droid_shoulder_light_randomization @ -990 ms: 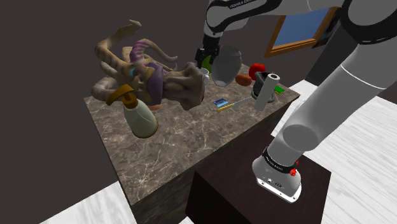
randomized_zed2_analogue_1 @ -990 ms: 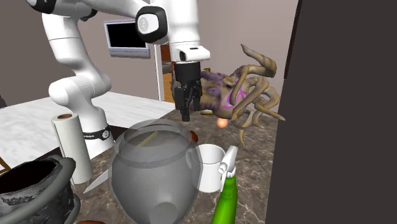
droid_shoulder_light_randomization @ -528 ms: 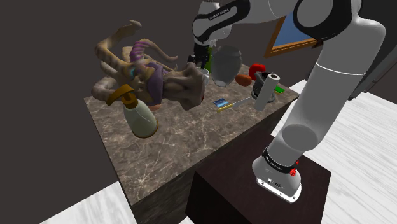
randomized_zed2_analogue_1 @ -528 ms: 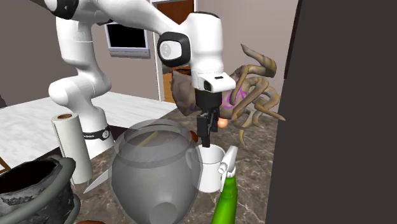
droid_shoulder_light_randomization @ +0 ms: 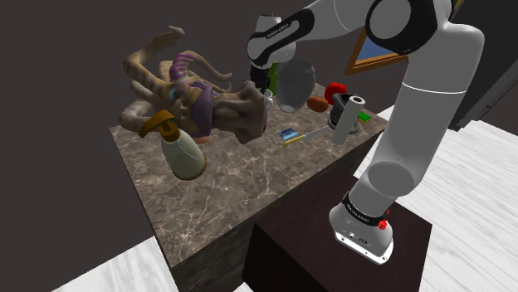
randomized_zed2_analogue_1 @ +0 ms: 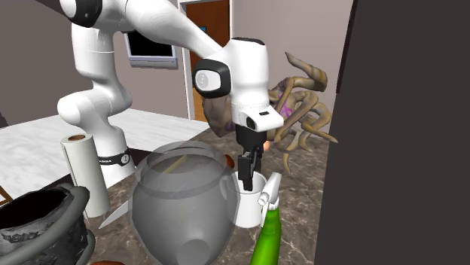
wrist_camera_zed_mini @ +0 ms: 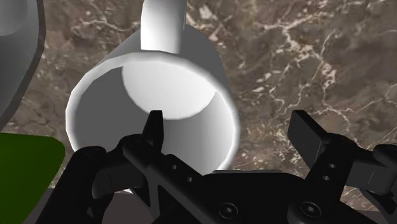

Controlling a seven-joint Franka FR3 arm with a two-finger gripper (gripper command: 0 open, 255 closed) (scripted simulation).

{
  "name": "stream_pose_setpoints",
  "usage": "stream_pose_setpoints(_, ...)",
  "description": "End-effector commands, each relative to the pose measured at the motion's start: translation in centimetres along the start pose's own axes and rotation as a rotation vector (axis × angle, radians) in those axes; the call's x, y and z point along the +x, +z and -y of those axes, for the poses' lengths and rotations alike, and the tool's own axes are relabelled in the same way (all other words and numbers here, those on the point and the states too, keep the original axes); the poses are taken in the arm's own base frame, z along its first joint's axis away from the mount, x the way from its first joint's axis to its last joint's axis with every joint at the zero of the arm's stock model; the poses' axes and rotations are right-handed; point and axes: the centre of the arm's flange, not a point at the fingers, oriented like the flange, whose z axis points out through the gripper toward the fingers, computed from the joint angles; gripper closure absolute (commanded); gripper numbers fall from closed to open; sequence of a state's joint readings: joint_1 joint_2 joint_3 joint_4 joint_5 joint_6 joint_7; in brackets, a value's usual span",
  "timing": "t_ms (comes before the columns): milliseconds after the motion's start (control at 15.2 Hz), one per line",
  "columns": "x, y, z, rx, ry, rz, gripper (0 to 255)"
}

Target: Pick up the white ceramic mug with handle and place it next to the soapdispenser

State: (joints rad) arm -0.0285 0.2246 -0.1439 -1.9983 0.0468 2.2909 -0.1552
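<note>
Barely begun: pincer (wrist_camera_zed_mini: 229, 130) spread, pinching nothing, poised astride the wall of the white mug (wrist_camera_zed_mini: 159, 95) standing just beneath it on the marble counter (wrist_camera_zed_mini: 286, 57); left to do: closing, lifting, carrying to the soap dispenser (droid_shoulder_light_randomization: 181, 151) well away.

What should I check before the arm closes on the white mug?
1. End effector open: ok.
2. Fingers straddle the mug wall, one inside, one outside: ok.
3. Mug upright on the counter: ok.
4. Handle away from the fingers: ok.
5. Green bottle close beside the mug, clearance: cannot tell.
6. Bare counter beside the soap dispenser: ok.
</note>
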Motion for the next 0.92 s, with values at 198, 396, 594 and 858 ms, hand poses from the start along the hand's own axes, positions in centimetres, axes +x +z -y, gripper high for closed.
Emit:
stream_pose_setpoints(198, -0.06, 0.83, 0.12, 0.0, 0.0, 0.0, 0)
stream_pose_setpoints(396, -0.06, 0.83, 0.12, 0.0, 0.0, 0.0, 0)
stream_pose_setpoints(594, -0.06, 0.83, 0.12, 0.0, 0.0, 0.0, 255)
stream_pose_setpoints(858, -0.06, 0.83, 0.12, 0.0, 0.0, 0.0, 255)
